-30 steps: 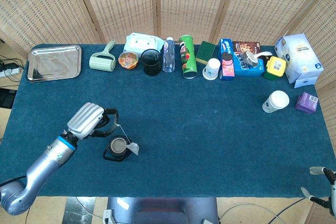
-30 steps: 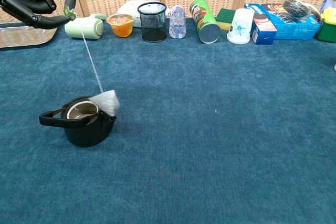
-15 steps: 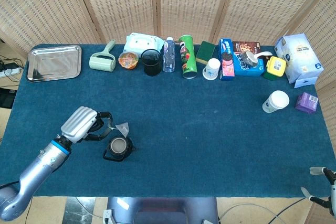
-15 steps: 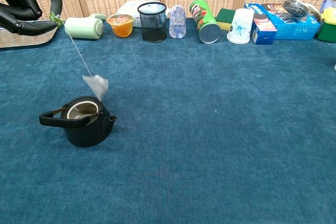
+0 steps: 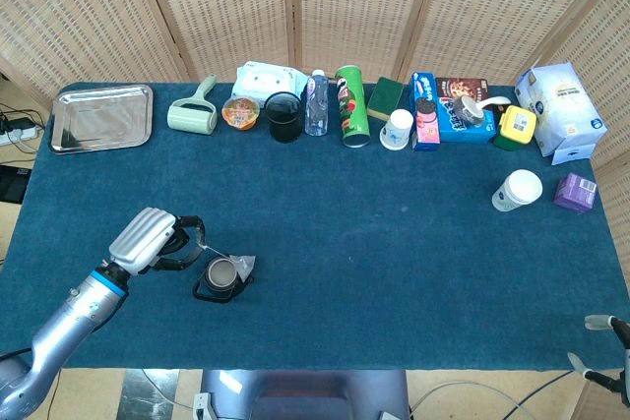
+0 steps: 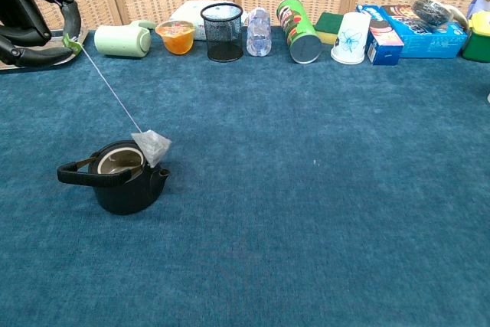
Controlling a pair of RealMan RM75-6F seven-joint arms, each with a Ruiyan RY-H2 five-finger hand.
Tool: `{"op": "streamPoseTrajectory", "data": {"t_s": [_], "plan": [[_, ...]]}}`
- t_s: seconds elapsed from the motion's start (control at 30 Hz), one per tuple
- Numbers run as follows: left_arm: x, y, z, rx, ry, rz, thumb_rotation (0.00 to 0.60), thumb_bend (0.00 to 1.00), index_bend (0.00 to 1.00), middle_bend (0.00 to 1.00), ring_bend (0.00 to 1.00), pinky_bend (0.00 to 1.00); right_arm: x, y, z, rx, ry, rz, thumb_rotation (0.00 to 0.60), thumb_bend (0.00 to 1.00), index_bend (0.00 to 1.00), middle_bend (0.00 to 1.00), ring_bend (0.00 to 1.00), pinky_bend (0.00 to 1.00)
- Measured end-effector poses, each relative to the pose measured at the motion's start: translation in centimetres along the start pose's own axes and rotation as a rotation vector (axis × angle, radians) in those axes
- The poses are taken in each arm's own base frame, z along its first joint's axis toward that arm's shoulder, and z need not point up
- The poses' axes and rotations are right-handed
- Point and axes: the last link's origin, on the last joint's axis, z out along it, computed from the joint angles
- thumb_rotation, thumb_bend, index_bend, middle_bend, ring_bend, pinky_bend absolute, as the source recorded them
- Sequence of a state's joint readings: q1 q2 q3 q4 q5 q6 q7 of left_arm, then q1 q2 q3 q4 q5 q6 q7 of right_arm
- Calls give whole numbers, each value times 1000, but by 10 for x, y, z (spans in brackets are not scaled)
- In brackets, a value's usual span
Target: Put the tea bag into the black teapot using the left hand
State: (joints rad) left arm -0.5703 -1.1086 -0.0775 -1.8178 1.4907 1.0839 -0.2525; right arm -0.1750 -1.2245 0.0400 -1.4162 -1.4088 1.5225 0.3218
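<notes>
A black teapot with an open top stands on the blue cloth near the front left. My left hand is up and to the left of it, pinching the green tag of the tea bag's string. The white tea bag hangs on that string at the pot's right rim, just over the spout side, outside the opening. Only the fingertips of my right hand show at the bottom right corner of the head view, and I cannot tell how they are set.
A metal tray lies at the back left. Along the back edge stand a lint roller, a mesh cup, a bottle, a green can and boxes. A paper cup sits at the right.
My left hand has drawn back toward the left and front. The tea bag swung from the pot's right rim up and left over the pot, then back down to the right rim.
</notes>
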Motion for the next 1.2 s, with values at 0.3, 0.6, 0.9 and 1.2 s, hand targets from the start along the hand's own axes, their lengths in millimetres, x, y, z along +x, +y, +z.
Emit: {"op": "streamPoseTrajectory", "data": {"t_s": [0.3, 0.6, 0.9, 1.2], "plan": [[2, -2, -7, 6, 12, -11, 600, 470, 626, 1000, 1000, 957, 0, 0, 0, -3, -1, 0, 600, 217, 361, 393, 317, 300], [0, -1, -11, 0, 6, -20, 600, 470, 626, 1000, 1000, 956, 0, 1, 0, -5, 0, 1, 600, 216, 362, 393, 317, 300], [-4, 3, -8, -9, -12, -19, 600, 469, 626, 1000, 1000, 957, 1, 4, -2, -12, 4, 4, 600, 217, 361, 393, 317, 301], [-11, 11, -3, -38, -43, -35, 600, 470, 626, 1000, 1000, 956, 0, 4, -2, -9, 3, 8, 600, 218, 362, 393, 317, 300]]}}
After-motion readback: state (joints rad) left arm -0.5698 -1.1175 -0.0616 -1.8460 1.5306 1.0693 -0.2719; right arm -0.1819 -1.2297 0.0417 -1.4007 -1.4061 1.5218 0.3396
